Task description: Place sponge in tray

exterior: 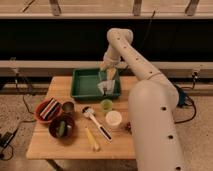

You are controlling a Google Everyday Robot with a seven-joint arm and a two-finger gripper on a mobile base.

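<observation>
The dark green tray [82,85] stands at the back middle of the wooden table. My gripper [109,76] hangs over the tray's right part, well above its floor. It is shut on the sponge [111,73], which shows as a small yellowish-green patch between the fingers. A pale crumpled thing [104,88] lies in the tray right below the gripper. My arm reaches in from the right and covers the table's right side.
In front of the tray stand a small light-green cup [106,104] and a white round cup [113,118]. A white-handled utensil [95,122] and a yellow stick [92,139] lie nearby. At the left are a red bowl [48,109], a brown bowl [62,127] and a small dark cup [67,106].
</observation>
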